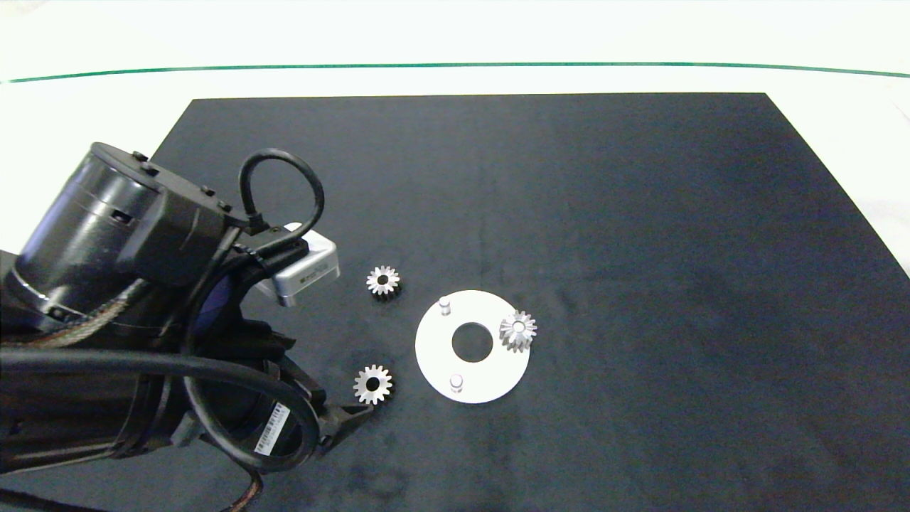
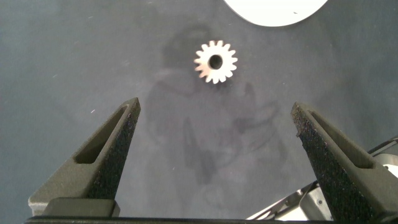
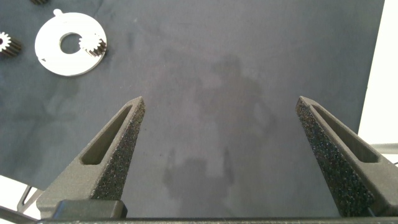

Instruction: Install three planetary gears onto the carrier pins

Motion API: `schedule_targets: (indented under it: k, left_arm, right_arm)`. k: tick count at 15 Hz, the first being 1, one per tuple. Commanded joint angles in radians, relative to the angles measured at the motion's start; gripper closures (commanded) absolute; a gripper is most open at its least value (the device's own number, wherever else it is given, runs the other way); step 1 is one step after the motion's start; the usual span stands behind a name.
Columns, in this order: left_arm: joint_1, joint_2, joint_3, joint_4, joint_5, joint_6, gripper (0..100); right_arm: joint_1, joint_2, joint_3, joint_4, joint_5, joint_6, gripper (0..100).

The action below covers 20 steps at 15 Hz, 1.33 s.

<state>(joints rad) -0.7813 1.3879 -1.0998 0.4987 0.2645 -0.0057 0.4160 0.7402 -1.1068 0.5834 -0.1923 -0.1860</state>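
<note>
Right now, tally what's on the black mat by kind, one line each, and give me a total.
Planetary gears: 3, one on a pin, two loose on the mat
White disc: 1
Bare carrier pins: 2
Total: 6

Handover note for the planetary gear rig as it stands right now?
Left gripper: open, empty, above the black mat, lined up on the loose gear nearest it.
Right gripper: open, empty, over bare mat well away from the parts; out of the head view.
Carrier disc: flat on the mat.
Done: one gear sits on the disc's pin on the right arm's side.
Left: two bare pins; the second loose gear lies on the mat beside the disc.
</note>
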Motion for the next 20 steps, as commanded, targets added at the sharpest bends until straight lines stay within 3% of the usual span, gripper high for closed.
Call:
schedule_targets:
  k: [1, 2, 3, 4, 20]
  left_arm:
    - [-0.027, 0.068, 0.001, -0.019, 0.009, 0.013, 0]
    - [-0.027, 0.074, 0.001, -0.019, 0.01, 0.026, 0]
    - [-0.016, 0.091, 0.006, -0.019, 0.012, 0.081, 0]
    - [-0.003, 0.103, 0.006, -0.019, 0.012, 0.102, 0]
    - [0.004, 0.252, 0.006, -0.147, 0.012, 0.128, 0]
  right_arm:
    - [0.0, 0.001, -0.001, 0.003, 0.001, -0.006, 0]
    - [0.001, 0.001, -0.001, 0.003, 0.001, -0.007, 0]
    - [0.001, -0.004, 0.001, 0.003, 0.004, -0.007, 0]
    - [0.001, -0.005, 0.001, 0.003, 0.004, -0.009, 0]
    - [0.007, -0.005, 0.002, 0.001, 0.01, -0.01, 0]
